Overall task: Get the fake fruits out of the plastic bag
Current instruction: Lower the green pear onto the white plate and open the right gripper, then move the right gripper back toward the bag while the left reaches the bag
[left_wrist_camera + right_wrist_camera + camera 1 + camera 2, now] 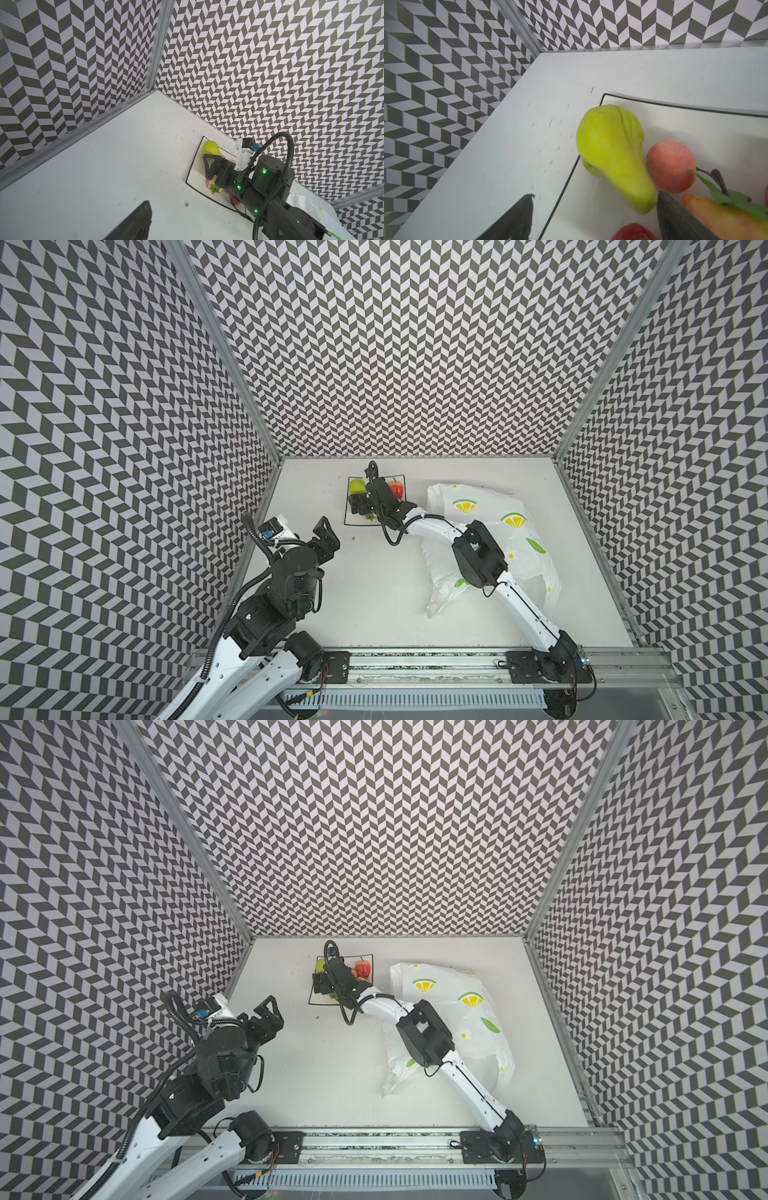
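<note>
A yellow-green pear (610,149) lies on its side at the left edge of the plate (695,128), partly over the black rim and slightly blurred. My right gripper (595,194) is open above it, jaws wide, holding nothing; the pear's narrow end is close to one finger (679,220). Both top views show the pear (356,486) (320,965) beside that gripper (359,506) (322,984). The white plastic bag (478,506) (449,986) lies crumpled at the right, under the right arm; what is inside it is hidden. My left gripper (326,531) (270,1011) is open and empty near the left wall.
On the plate (345,518) also lie a pinkish round fruit (670,166), an orange-yellow fruit with a green leaf (716,216), a red fruit (633,231) and a red apple-like fruit (397,489). Patterned walls enclose the table on three sides.
</note>
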